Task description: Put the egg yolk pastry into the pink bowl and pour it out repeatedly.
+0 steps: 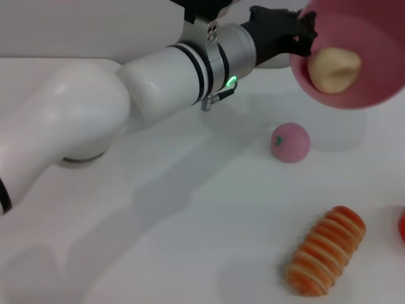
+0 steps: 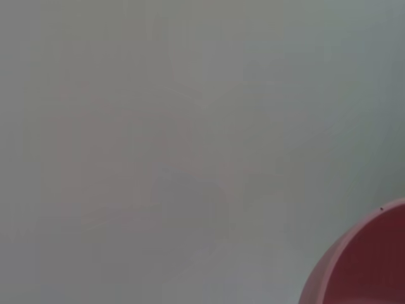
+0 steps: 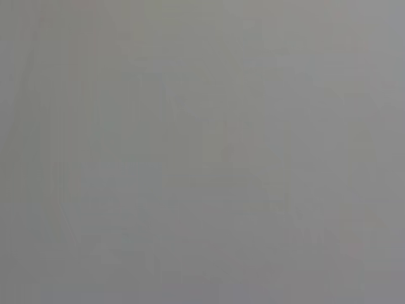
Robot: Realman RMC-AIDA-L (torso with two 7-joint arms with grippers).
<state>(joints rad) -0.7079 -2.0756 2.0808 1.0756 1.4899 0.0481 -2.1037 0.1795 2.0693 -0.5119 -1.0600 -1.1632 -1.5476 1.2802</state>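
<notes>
Up at the far right of the head view, the pink bowl (image 1: 373, 57) is held off the white table (image 1: 158, 240), tipped over so its mouth faces the camera. The egg yolk pastry (image 1: 333, 69) sits inside it, against the lower wall of the bowl. The left gripper (image 1: 302, 37) reaches across from the left and its black fingers are clamped on the bowl's rim at the side nearest the arm. In the left wrist view only a curve of the bowl's rim (image 2: 361, 266) shows in one corner, over bare table. On the table below the bowl lies a pink ball (image 1: 290, 142) with a green mark, and nearer the camera an orange-and-cream striped roll (image 1: 326, 251). The right gripper appears nowhere; its wrist view shows only plain grey
</notes>
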